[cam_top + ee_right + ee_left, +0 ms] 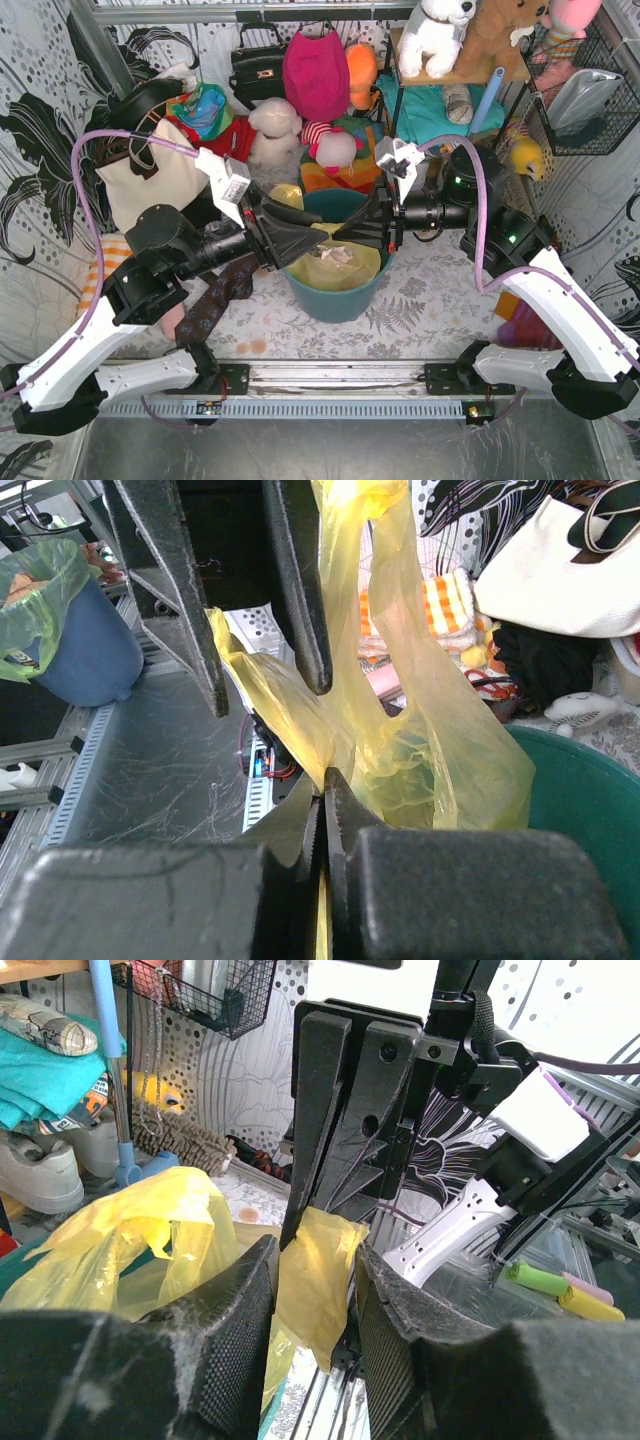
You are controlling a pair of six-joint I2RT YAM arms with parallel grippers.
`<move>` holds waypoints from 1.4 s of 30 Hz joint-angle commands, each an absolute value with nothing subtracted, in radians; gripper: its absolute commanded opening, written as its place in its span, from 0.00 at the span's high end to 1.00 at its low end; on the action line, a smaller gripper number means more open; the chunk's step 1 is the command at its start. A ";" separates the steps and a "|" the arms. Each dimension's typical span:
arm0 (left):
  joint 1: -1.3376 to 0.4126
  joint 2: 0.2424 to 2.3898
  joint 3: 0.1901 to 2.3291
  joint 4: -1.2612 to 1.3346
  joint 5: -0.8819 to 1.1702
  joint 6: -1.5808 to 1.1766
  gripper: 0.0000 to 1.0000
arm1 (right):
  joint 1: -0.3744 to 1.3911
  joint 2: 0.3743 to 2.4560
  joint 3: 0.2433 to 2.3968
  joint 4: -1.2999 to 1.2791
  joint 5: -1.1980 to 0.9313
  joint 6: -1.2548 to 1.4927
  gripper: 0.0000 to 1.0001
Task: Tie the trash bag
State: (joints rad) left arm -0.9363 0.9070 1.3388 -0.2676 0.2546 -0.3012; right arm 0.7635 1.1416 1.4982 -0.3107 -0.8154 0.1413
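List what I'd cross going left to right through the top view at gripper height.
cream tote bag → left gripper → trash bag → right gripper → right arm's black joint. The teal bin lies under both gripper tips, so it is left out.

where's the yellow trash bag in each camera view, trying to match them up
Top external: trash bag in the centre, lining the teal bin.
Left wrist: left to centre, a flap between the left gripper's fingers.
Right wrist: centre, rising from the right gripper's fingers, shut on it.
Shared landmark: the teal bin, also at the right wrist view's right edge.
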 commanded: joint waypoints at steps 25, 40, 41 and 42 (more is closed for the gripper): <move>-0.940 0.856 1.190 -0.058 0.421 -0.291 1.00 | 0.824 1.421 2.051 -0.491 -0.733 0.165 0.32; -0.940 0.847 1.167 -0.021 0.480 -0.293 1.00 | 0.845 1.625 2.364 -0.721 -0.882 -0.042 0.31; -0.940 0.849 1.167 -0.020 0.482 -0.293 1.00 | 0.847 1.621 2.355 -0.724 -0.893 -0.049 0.30; -0.940 0.849 1.168 -0.019 0.482 -0.294 1.00 | 0.847 1.617 2.343 -0.724 -0.898 -0.055 0.30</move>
